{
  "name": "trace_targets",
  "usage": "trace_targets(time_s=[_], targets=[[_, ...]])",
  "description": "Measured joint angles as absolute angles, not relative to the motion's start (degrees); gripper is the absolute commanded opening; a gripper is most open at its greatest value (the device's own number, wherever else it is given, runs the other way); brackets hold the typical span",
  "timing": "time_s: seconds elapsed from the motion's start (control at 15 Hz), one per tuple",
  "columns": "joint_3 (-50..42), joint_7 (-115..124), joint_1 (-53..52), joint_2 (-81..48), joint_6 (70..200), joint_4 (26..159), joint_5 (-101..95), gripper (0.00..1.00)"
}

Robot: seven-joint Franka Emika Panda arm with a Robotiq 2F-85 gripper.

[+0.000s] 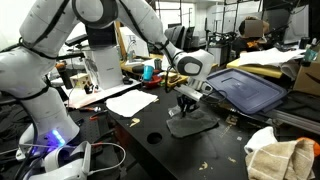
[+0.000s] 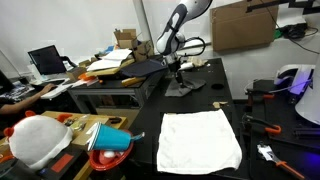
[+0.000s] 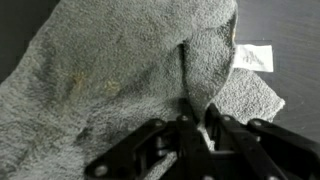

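A grey towel (image 3: 110,70) lies crumpled on the black table (image 1: 150,150). It shows in both exterior views (image 1: 190,124) (image 2: 184,88). My gripper (image 3: 198,115) is right on top of it, with the fingers closed close together on a raised fold of the cloth. In both exterior views the gripper (image 1: 187,100) (image 2: 177,72) points down onto the towel. A white label (image 3: 252,57) is attached to the towel's edge.
A dark blue tray (image 1: 245,92) lies just beyond the towel. A white sheet (image 1: 130,102) lies on the table's side. A white cloth (image 2: 200,140) is spread nearer the front, also seen lying flat. A cardboard box (image 2: 240,25) stands behind.
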State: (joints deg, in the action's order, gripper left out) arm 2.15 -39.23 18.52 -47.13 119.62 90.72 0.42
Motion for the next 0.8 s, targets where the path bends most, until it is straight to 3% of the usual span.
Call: trace_targets(time_s=[0.8], targets=[[2.09,-42.87,16.80,-44.85,129.33,95.12,-6.62,0.01]])
